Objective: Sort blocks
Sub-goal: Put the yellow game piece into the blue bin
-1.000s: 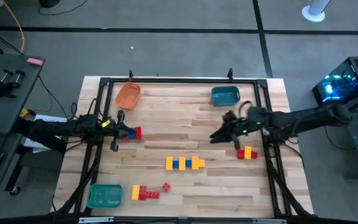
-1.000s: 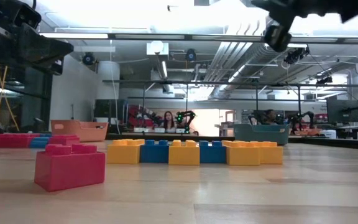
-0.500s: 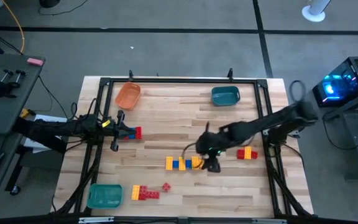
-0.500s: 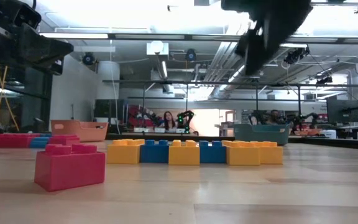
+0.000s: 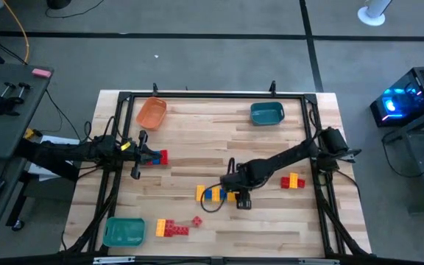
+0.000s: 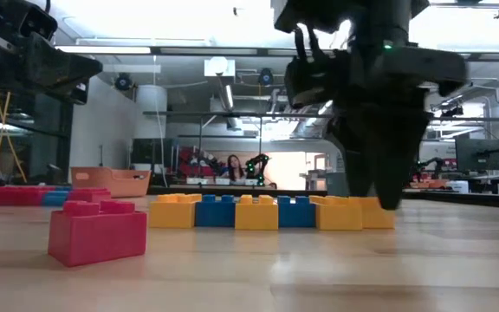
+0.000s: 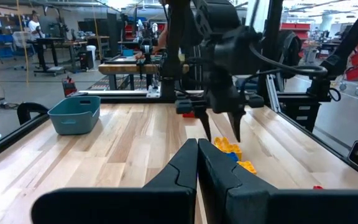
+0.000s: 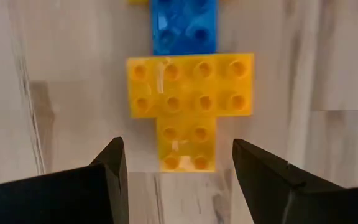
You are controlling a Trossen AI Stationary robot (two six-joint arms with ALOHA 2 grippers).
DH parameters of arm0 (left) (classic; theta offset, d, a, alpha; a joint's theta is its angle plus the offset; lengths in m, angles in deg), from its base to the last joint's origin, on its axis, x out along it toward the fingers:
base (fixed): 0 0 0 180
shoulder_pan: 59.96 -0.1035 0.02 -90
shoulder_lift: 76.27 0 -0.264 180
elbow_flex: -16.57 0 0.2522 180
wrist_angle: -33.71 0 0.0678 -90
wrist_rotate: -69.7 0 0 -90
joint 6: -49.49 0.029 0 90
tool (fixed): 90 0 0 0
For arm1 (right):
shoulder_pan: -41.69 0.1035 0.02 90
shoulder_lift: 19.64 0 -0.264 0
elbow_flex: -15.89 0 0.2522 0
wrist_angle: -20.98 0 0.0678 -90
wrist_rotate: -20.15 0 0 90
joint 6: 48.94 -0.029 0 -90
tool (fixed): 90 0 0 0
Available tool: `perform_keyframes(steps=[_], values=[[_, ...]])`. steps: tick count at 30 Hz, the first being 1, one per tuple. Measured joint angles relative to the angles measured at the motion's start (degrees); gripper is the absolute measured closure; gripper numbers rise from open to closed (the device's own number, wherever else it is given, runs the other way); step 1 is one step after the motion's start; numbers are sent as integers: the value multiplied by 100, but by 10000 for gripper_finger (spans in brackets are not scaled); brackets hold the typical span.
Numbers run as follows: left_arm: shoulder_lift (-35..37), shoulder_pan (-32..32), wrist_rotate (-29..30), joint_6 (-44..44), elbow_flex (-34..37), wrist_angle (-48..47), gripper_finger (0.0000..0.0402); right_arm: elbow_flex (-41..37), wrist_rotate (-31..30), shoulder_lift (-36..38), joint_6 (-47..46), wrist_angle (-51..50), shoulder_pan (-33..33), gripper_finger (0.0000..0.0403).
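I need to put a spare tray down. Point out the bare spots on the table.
Bare wood lies between the orange tray and the blue tray, and along the near edge right of the red-and-yellow bricks. The middle is crowded: the right claw hangs open over the yellow-and-blue brick row.

Joined row of blocks [image 5: 218,193] at table centre: yellow and blue alternating; in right wrist view, yellow T-shaped end [image 8: 190,106] with blue block [image 8: 184,26] beyond. Pair [image 5: 293,181] near right edge: red and yellow. Front cluster [image 5: 171,228]: yellow and red. Lone small block [image 5: 197,221]: red. Trays: orange [image 5: 152,112], blue-teal [image 5: 266,113], green [image 5: 124,232]. Table [image 5: 197,140]: pale striped wood. Both arms: dark.
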Motion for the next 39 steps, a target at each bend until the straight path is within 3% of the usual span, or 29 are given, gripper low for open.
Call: perform_keyframes(steps=[4,8,10,15,21,27,31,33,39], values=[[0,1,0,0,1,0,401,0,-391,-184,84,-7,112,217],[0,-1,-2,0,-1,0,401,22,-280,-374,167,33,158,226],[0,1,0,-1,0,2,401,20,-306,-401,104,49,179,253],[0,0,0,0,1,2,401,154,-391,-253,-92,-228,35,385],[0,-1,-2,0,1,2,401,546,-1188,621,260,-1578,-527,399],[0,1,0,0,1,0,401,462,-2811,1928,-33,-2216,-1968,400],[0,1,-1,0,0,0,401,165,-3338,2467,-655,-2108,-3409,401],[0,0,-2,0,0,1,401,38,-3348,2630,-655,-1970,-4105,402],[0,-1,-2,0,1,0,401,-383,-2239,2568,-196,-1297,-5429,401]])
